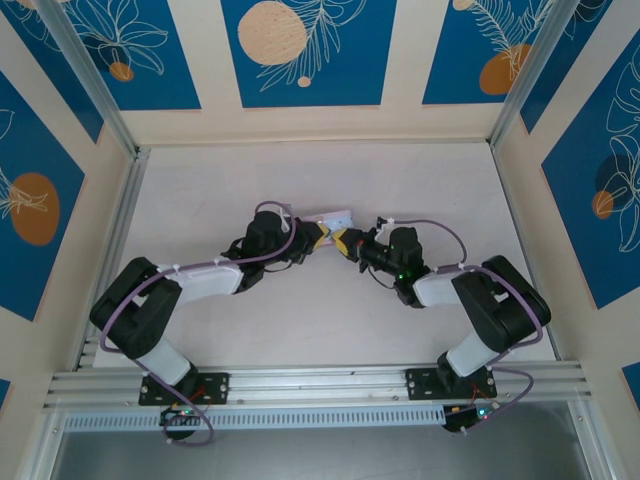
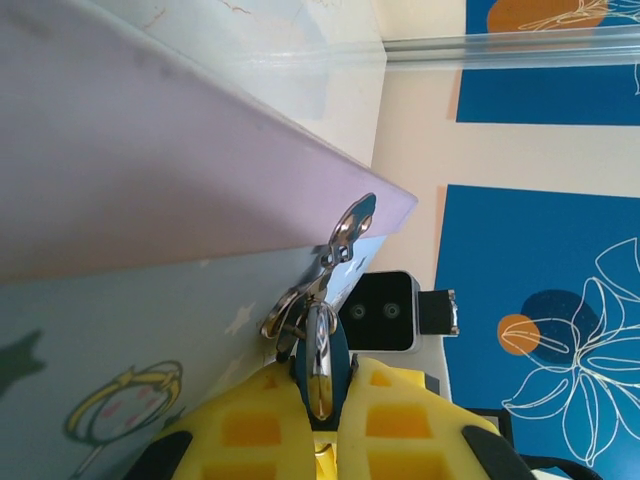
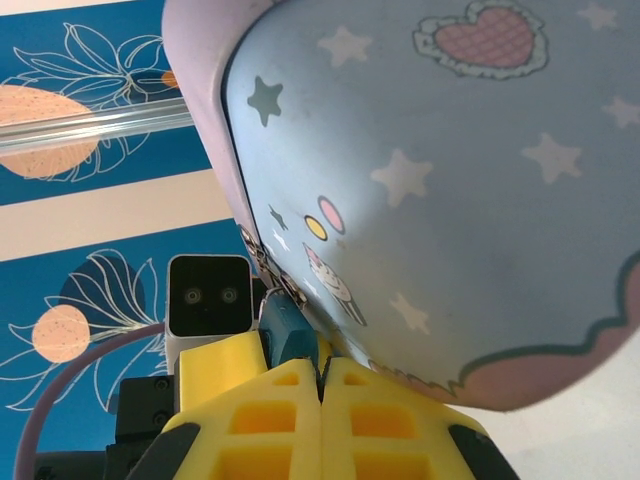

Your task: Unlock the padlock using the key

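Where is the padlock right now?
In the left wrist view the padlock sits pinched at the tips of the left gripper, against the edge of the pale blue tin. From above, that is the middle of the table.

- Table (image 1: pixel 330 330): pale, matt, off-white surface; walled at the far side and at both sides
- Aluminium rail (image 1: pixel 320 385) ran along the near edge; a second rail (image 1: pixel 110 260) ran along the left edge
- Pale blue-lilac tin (image 1: pixel 338 216) stood near the middle of the surface, somewhat toward the far side; whether it rested on the table could not be told from above
- Rest of the surface bare
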Action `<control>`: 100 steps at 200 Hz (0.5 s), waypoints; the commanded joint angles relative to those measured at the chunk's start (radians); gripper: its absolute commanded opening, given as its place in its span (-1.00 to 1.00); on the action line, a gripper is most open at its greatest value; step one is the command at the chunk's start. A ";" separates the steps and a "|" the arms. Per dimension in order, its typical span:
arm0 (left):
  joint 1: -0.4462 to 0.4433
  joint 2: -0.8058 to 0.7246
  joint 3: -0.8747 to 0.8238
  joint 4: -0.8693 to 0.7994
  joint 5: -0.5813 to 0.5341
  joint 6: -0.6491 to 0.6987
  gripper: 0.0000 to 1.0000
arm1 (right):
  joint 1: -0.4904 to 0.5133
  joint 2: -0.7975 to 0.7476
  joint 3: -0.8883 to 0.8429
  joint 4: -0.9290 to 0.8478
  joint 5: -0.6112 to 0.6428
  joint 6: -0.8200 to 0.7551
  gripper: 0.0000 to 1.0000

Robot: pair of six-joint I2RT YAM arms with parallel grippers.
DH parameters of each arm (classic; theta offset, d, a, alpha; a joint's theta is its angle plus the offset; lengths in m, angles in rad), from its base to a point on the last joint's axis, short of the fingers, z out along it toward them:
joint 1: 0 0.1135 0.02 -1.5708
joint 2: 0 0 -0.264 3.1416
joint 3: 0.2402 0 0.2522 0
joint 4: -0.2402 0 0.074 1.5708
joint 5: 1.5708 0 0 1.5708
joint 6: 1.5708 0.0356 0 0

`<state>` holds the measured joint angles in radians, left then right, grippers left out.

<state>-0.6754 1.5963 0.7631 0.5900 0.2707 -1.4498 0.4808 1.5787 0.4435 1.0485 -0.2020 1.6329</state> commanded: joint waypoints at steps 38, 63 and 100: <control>-0.041 -0.001 0.013 0.117 0.074 -0.007 -1.00 | 0.011 0.094 0.065 0.140 0.006 0.052 -1.00; -0.057 0.020 0.017 0.125 0.078 -0.013 -1.00 | 0.015 0.126 0.110 0.142 -0.013 0.056 -1.00; -0.060 -0.022 -0.028 0.054 -0.030 -0.027 -1.00 | -0.007 0.113 0.090 0.133 -0.020 0.053 -0.77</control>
<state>-0.6796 1.6146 0.7593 0.6167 0.1925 -1.4685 0.4774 1.7000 0.5098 1.1412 -0.2169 1.6821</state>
